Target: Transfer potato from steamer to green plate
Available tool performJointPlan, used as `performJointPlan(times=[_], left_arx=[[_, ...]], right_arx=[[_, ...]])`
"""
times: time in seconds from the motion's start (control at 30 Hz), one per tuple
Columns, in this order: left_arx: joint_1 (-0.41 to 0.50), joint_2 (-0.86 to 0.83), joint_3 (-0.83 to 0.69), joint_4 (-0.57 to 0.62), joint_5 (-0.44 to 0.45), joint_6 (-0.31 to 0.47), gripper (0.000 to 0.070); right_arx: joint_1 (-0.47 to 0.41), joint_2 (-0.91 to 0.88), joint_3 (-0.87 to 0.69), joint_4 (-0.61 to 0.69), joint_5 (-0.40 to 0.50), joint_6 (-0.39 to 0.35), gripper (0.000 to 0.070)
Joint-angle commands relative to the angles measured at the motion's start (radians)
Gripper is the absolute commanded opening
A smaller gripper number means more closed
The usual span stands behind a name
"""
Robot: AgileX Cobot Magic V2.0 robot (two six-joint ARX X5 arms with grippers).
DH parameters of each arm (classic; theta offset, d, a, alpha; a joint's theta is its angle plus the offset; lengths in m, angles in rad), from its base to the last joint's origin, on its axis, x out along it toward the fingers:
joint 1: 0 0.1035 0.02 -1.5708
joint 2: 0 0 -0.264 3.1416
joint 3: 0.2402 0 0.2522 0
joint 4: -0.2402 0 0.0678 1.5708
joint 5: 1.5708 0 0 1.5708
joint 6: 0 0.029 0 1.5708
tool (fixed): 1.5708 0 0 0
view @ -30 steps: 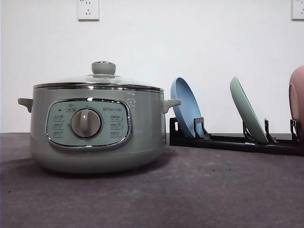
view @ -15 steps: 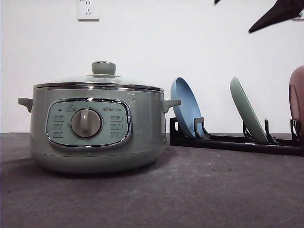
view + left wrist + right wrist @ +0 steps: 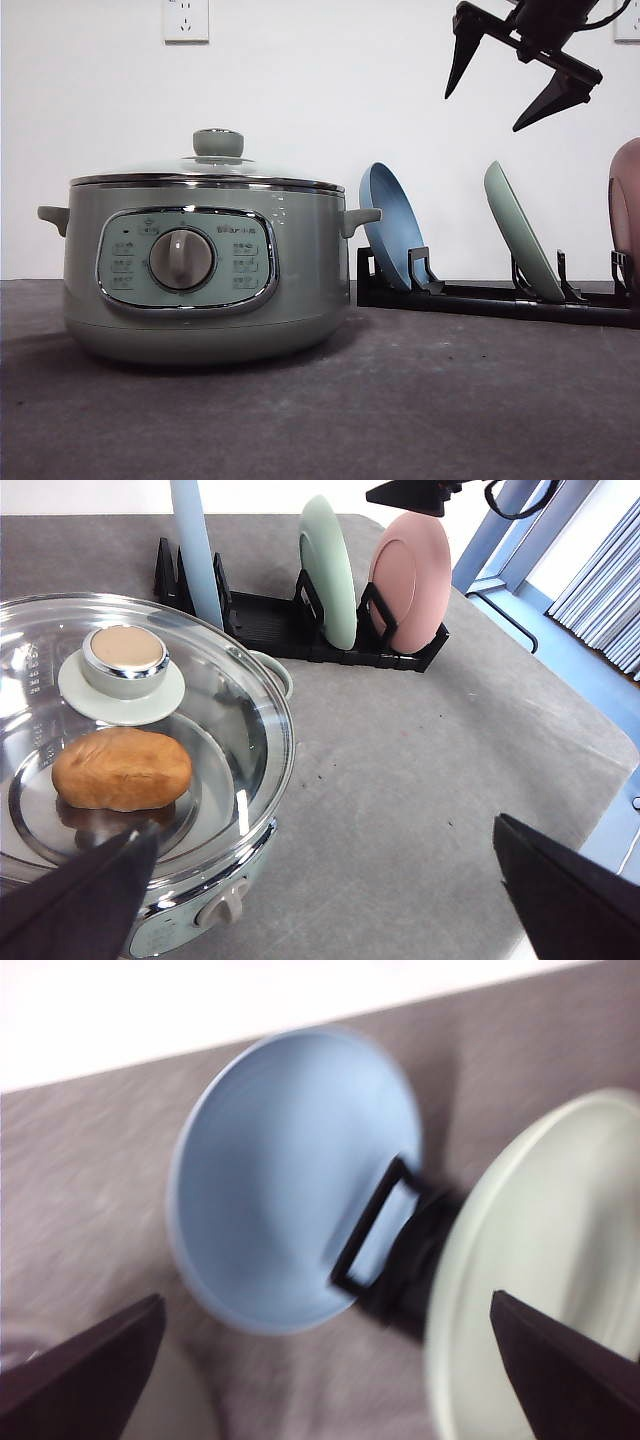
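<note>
Nothing moved yet: potato in the pot, lid on, green plate racked

I see the potato (image 3: 122, 768) lying inside the steamer (image 3: 200, 270) under the glass lid (image 3: 130, 770), left side of the table (image 3: 420, 400). Green plate (image 3: 522, 232) stands on edge in the black rack (image 3: 490, 298) on the right, between the blue plate (image 3: 392, 225) and the pink dish (image 3: 410, 580). Right gripper (image 3: 515, 85) hangs high above the rack, fingers spread, holding nothing. Left gripper (image 3: 330, 880) sits above the pot, fingers wide apart, empty. Left to do, by my read: plate down flat, lid off, lift potato, place it on the plate
</note>
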State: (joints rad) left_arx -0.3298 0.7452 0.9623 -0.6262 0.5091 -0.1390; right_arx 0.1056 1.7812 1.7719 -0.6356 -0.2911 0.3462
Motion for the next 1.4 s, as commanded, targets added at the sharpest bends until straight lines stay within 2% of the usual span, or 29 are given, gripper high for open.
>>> performJointPlan(times=[0.0, 0.13, 0.43, 0.57, 0.83, 0.93, 1.1, 1.13, 1.37], left_arx=[[-0.005, 0.006, 0.024, 0.008, 0.008, 0.02, 0.07], [-0.005, 0.006, 0.024, 0.005, 0.008, 0.019, 0.07], [-0.005, 0.006, 0.024, 0.005, 0.008, 0.019, 0.07], [-0.005, 0.006, 0.024, -0.004, 0.008, 0.019, 0.07], [-0.005, 0.006, 0.024, -0.014, 0.008, 0.019, 0.07], [-0.005, 0.006, 0.024, -0.014, 0.008, 0.019, 0.07], [-0.005, 0.007, 0.024, -0.014, 0.008, 0.019, 0.07], [-0.005, 0.007, 0.024, -0.014, 0.008, 0.019, 0.07], [-0.004, 0.008, 0.024, -0.014, 0.008, 0.019, 0.07]], right_arx=[[-0.006, 0.028, 0.028, 0.014, 0.027, 0.011, 0.0655], [-0.022, 0.046, 0.028, 0.023, 0.066, 0.01, 0.0655], [-0.061, 0.107, 0.028, 0.022, 0.052, 0.01, 0.0651], [-0.063, 0.122, 0.028, 0.019, 0.044, 0.007, 0.0598], [-0.062, 0.168, 0.028, 0.033, 0.0, 0.005, 0.0592], [-0.062, 0.174, 0.028, 0.036, 0.006, 0.002, 0.0516], [-0.062, 0.174, 0.028, 0.062, -0.008, 0.002, 0.0266], [-0.062, 0.174, 0.028, 0.058, -0.008, 0.002, 0.0243], [-0.055, 0.175, 0.028, 0.061, -0.02, 0.003, 0.0239]])
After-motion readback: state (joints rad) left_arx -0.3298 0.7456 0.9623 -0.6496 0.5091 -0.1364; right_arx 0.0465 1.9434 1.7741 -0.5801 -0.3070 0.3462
